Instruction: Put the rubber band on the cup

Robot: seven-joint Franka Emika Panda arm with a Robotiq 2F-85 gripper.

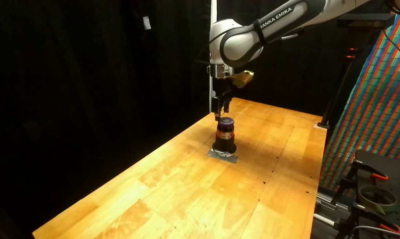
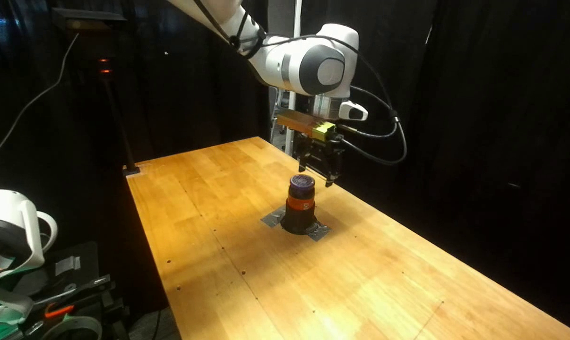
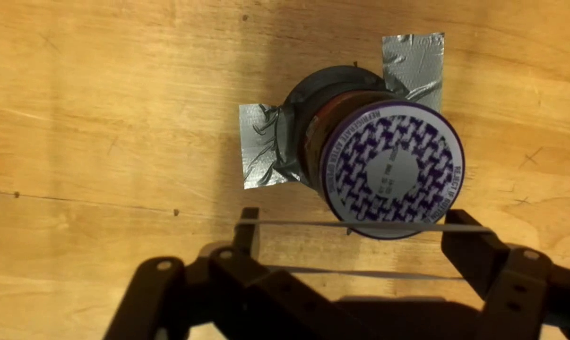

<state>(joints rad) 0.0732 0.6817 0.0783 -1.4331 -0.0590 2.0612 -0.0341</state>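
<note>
Cup [image 1: 225,135]: purple-and-white woven-pattern lid [image 3: 392,170], orange label [image 2: 296,203]. Rubber band [image 3: 365,225]: grey. Tape [image 3: 262,151]: silver. Hand [image 3: 353,219]: black.

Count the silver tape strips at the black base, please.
2 in the wrist view: one tape strip at the left of the black base, another strip at its upper right. The jar hides the base's lower right, so more could be there.

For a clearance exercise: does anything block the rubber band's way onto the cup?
Nothing visible does. The rubber band spans the open gripper; in the wrist view one strand crosses in front of the cup, off-centre, nothing between.
</note>
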